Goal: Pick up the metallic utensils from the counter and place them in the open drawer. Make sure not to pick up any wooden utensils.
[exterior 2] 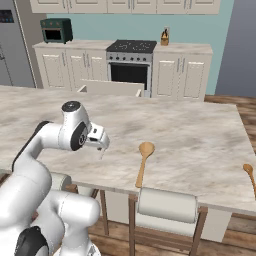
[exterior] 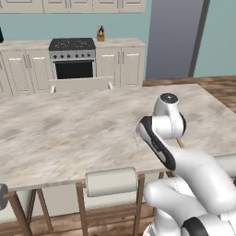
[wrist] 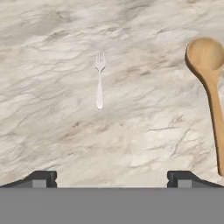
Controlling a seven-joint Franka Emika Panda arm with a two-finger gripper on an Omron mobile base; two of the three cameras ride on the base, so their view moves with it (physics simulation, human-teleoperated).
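gripper: your fingers are spread wide, holding zilch, touching nothing
fork: flat on the counter, about 12 o'clock from your fingertips
wooden spoon: off at 2 o'clock

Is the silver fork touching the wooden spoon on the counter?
Apart. The hand view shows bare marble counter between the fork and the wooden spoon, lying roughly parallel.

A home kitchen: stove, white cabinets, marble island counter.
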